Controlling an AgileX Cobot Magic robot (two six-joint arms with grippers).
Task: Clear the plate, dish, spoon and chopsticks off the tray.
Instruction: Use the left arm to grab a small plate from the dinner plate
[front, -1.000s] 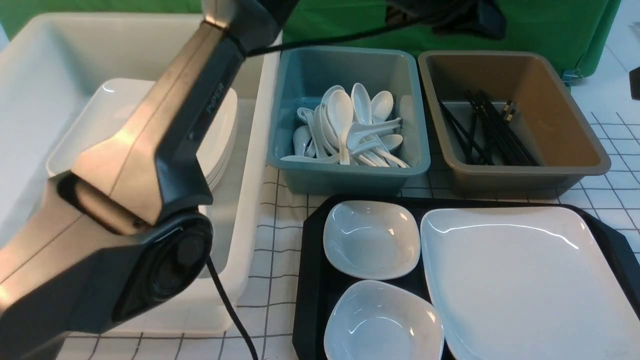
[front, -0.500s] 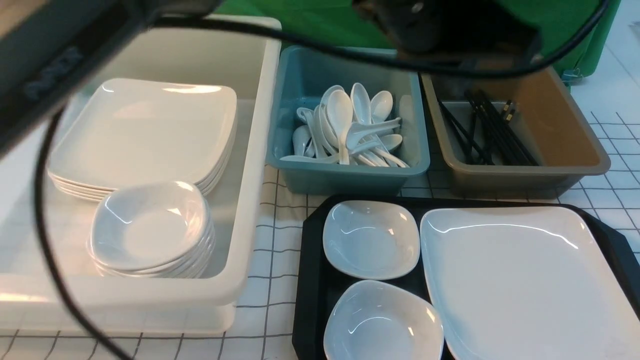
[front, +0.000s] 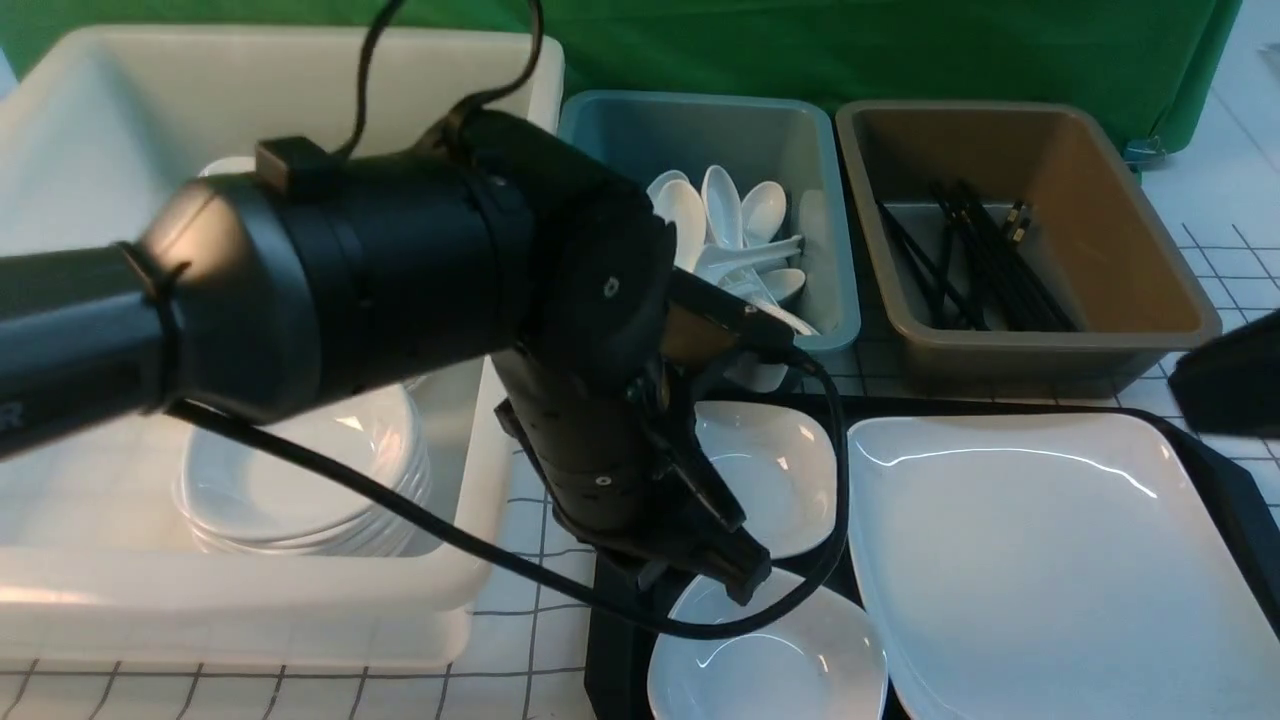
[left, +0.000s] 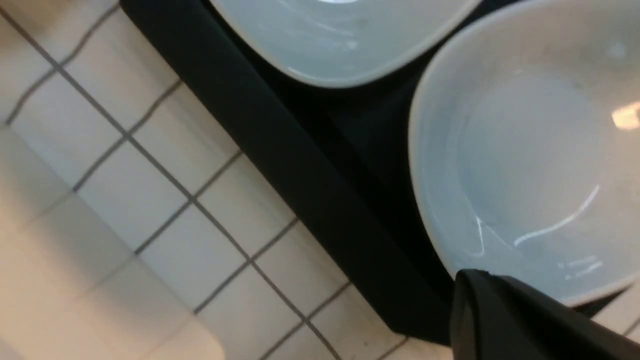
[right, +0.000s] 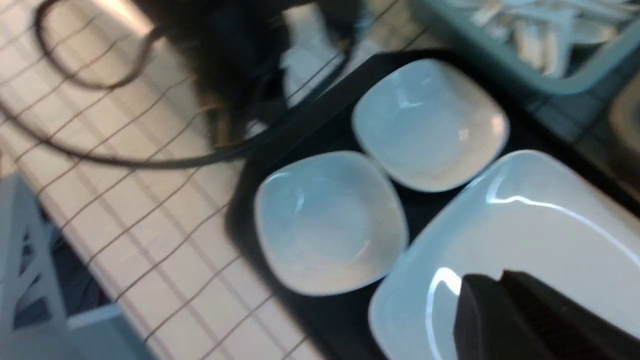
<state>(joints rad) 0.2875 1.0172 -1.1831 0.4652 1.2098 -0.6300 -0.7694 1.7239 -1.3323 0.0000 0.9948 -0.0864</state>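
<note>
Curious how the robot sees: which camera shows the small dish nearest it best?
The right wrist view: the near dish shows whole, though blurred. In the front view the left claw and the picture's edge cut it off; the left wrist view shows only part, close up.

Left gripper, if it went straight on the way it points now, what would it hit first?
Probably the near small dish on the tray: the left gripper points down at its far rim, jaws shut. The gap left is unclear.

left arm (front: 400, 270) partly hides far dish (front: 785, 470).
</note>
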